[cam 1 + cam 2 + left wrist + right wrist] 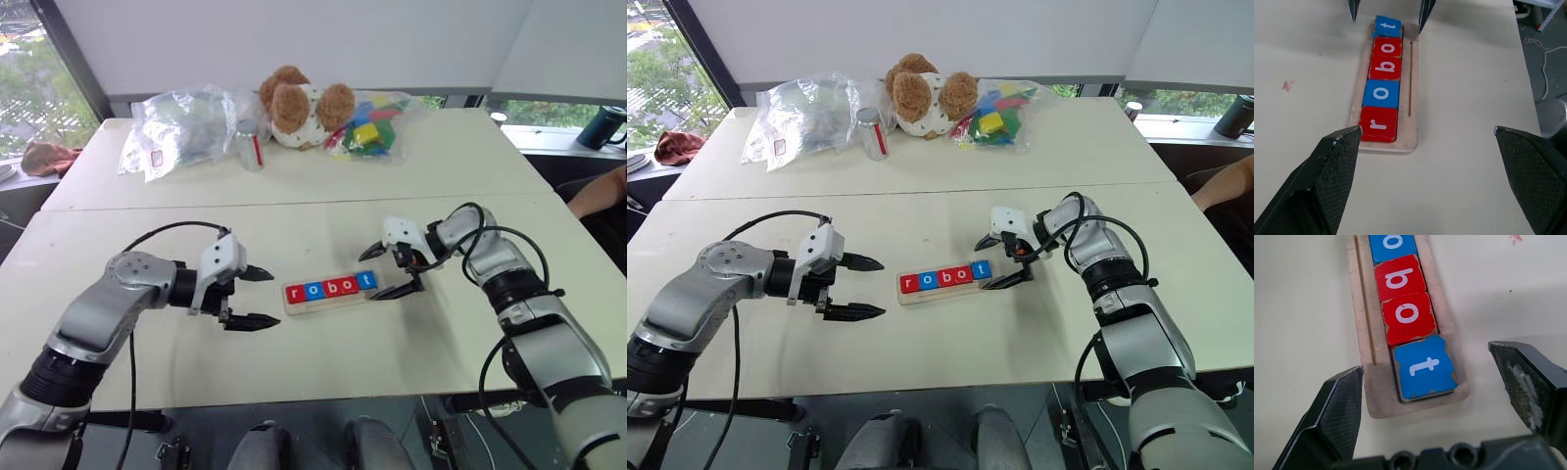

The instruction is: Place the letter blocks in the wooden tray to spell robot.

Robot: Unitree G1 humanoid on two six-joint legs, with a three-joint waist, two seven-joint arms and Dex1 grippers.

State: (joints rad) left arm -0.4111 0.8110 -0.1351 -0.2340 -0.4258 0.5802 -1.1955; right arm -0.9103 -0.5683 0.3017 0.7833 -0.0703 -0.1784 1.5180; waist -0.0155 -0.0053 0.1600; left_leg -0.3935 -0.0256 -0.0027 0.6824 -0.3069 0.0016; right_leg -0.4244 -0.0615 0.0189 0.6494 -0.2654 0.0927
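The wooden tray (338, 304) lies on the near table, between my two grippers. In it sit five letter blocks (331, 287) in a row reading r, o, b, o, t: red, blue, red, red, blue. My right gripper (370, 277) is open and straddles the tray's right end; its fingers stand apart on either side of the blue t block (1423, 366), touching neither block nor tray. Just left of the tray's r end, my left gripper (274, 297) is open with nothing between its fingers, pointing along the row (1382, 93).
On the far table are a teddy bear (299, 106), clear plastic bags (176, 127), a small can (250, 144) and a bag of multicoloured blocks (372, 122). A person's arm (600, 191) shows at the right edge. A seam runs between the two tables.
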